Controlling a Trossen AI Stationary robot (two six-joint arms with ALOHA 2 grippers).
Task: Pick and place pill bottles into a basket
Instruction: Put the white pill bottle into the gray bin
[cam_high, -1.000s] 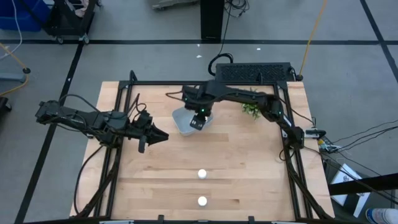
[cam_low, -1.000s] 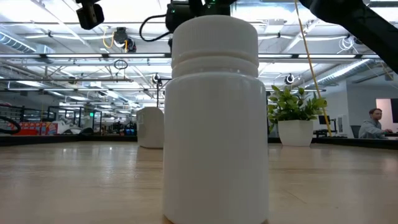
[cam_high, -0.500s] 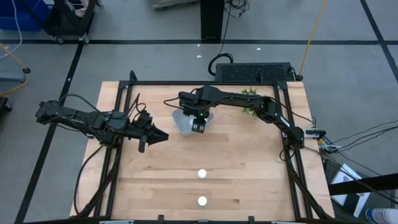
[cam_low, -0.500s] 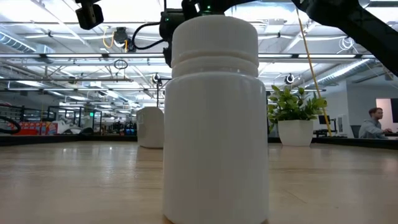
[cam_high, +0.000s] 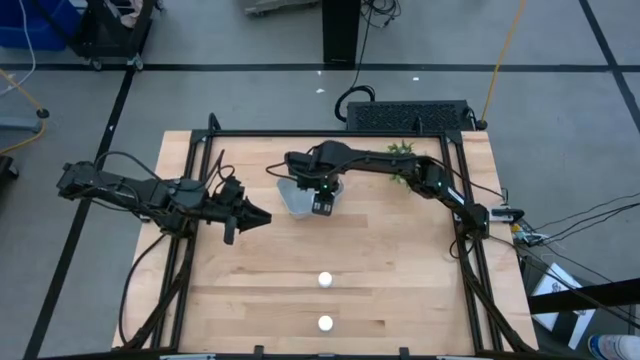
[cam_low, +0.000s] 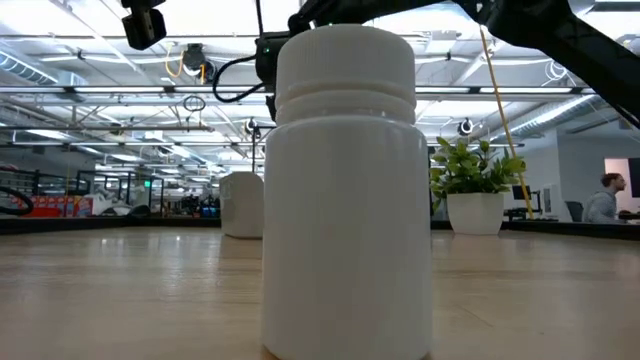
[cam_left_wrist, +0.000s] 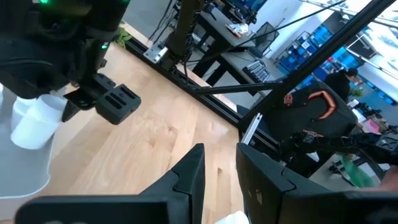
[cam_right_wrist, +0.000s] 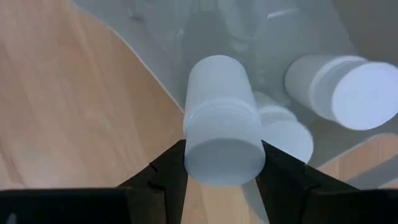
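Note:
My right gripper (cam_high: 320, 205) is shut on a white pill bottle (cam_right_wrist: 221, 118) over the pale blue-grey basket (cam_high: 292, 197) at the table's far middle. Two more bottles (cam_right_wrist: 339, 90) (cam_right_wrist: 287, 138) lie in the basket. Two bottles stand on the table nearer the front, one (cam_high: 325, 280) behind the other (cam_high: 325, 323). In the low view the nearer one (cam_low: 345, 190) fills the middle and the other (cam_low: 243, 203) stands behind it. My left gripper (cam_high: 265, 215) waits left of the basket, empty, its fingers a little apart. My right gripper pinches the bottle's ridged end (cam_right_wrist: 222, 158) between its two fingers (cam_right_wrist: 165, 171), which come from above and point down. The bottle runs along the fingers and reaches below them toward the basket floor. It also shows in the left wrist view (cam_left_wrist: 34, 121), tilted over the basket.
A small green plant in a white pot (cam_high: 403, 176) stands right of the basket, under the right arm. A black frame (cam_high: 190, 250) runs along the table's sides. Bare wood lies between the basket and the two standing bottles.
My right gripper, still shut on the bottle, has moved down a little over the basket.

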